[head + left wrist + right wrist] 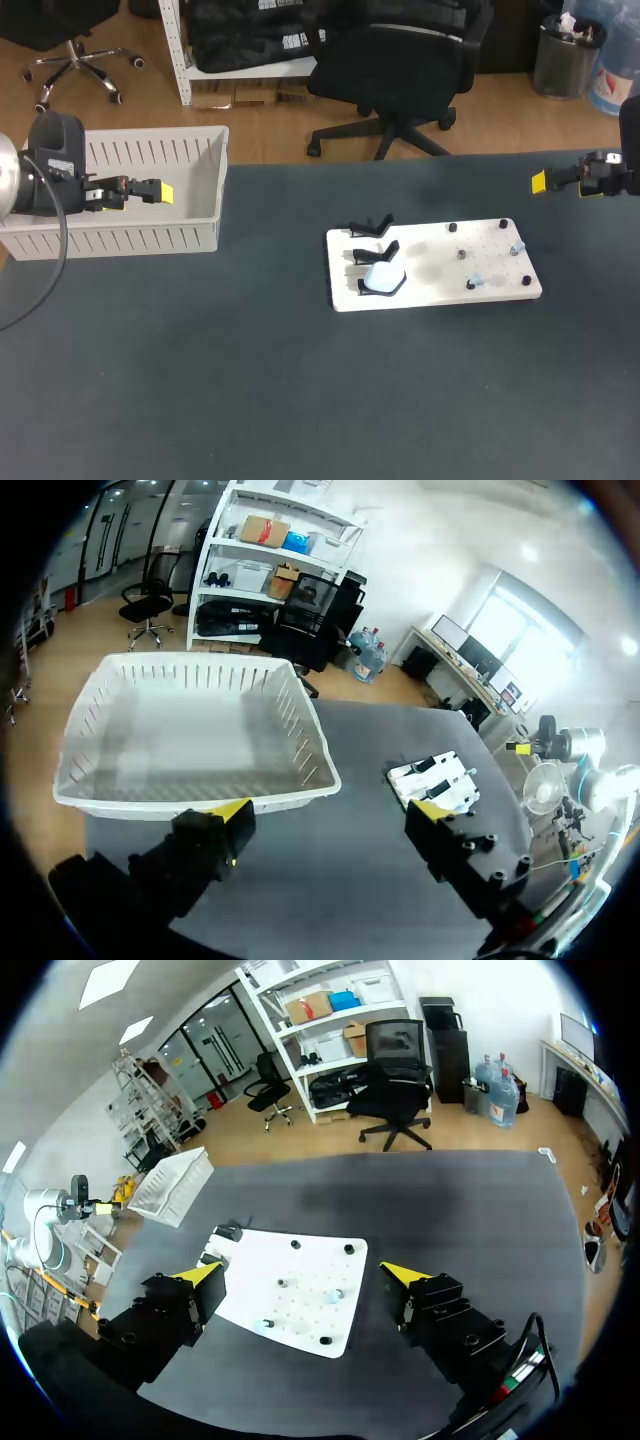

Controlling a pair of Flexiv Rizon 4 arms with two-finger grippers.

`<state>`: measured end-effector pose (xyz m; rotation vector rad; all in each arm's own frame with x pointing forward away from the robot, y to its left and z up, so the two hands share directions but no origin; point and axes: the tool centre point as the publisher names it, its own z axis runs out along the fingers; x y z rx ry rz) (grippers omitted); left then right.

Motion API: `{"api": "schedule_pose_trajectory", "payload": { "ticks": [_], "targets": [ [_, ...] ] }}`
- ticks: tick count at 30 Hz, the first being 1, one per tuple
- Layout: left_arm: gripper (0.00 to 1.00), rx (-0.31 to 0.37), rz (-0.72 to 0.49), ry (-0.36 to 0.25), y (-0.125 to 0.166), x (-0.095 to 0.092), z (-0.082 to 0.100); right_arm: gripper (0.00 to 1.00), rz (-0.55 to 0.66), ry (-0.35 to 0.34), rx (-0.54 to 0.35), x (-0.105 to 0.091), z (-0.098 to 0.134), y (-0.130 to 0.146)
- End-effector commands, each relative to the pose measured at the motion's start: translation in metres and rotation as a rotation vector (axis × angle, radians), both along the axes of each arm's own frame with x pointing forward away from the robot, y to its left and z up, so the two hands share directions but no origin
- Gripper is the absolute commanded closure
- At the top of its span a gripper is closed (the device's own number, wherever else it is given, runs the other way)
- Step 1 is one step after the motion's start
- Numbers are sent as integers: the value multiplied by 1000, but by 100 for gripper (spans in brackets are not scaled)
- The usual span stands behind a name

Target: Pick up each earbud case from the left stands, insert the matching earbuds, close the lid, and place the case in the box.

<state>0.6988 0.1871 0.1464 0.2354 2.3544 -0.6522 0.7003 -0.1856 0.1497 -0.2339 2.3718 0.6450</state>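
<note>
Case: one white earbud case (383,277) is seated in the front stand at the left end of the board (440,296); its long axis cannot be told.
Left gripper (160,191): held spread and empty over the box (219,175), with the case well apart to its right.
Right gripper (540,181): held spread and empty; judged somewhat nearer.

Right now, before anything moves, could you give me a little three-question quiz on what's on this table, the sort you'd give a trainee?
1. Fill the gap: inside, the white box is ___.
2. True or false: the left end effector and the right end effector are both open and empty.
3. Where is the white earbud case? A. in the box. B. on a black stand on the white board. C. in a person's hand.
Key: 1 empty; 2 true; 3 B.
</note>
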Motion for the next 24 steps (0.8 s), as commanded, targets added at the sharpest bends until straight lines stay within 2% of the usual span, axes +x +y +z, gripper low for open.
{"api": "schedule_pose_trajectory", "payload": {
  "ticks": [1, 5, 8, 12, 15, 19, 20, 24],
  "targets": [
    [0, 12, 6, 11, -2, 1, 2, 0, 2, 1, 0, 0, 0, -1],
    [0, 22, 5, 10, -3, 4, 1, 0, 2, 1, 0, 0, 0, -1],
    [0, 50, -37, -37, -10, 9, 4, 0, 2, 1, 0, 0, 0, -1],
    [0, 64, -156, -127, -26, 16, 14, 0, 2, 1, 0, 0, 0, -1],
    [0, 63, -310, -215, -45, 20, 20, 0, 2, 1, 0, 0, 0, -1],
    [0, 77, -451, -286, -66, 23, 23, 0, 2, 1, 0, 0, 0, -1],
    [0, 79, -485, -300, -71, 23, 24, 0, 2, 1, 0, 0, 0, -1],
    [0, 101, -633, -421, -95, 16, 28, 0, 2, 1, 0, 0, 0, -1]
  ]
}}
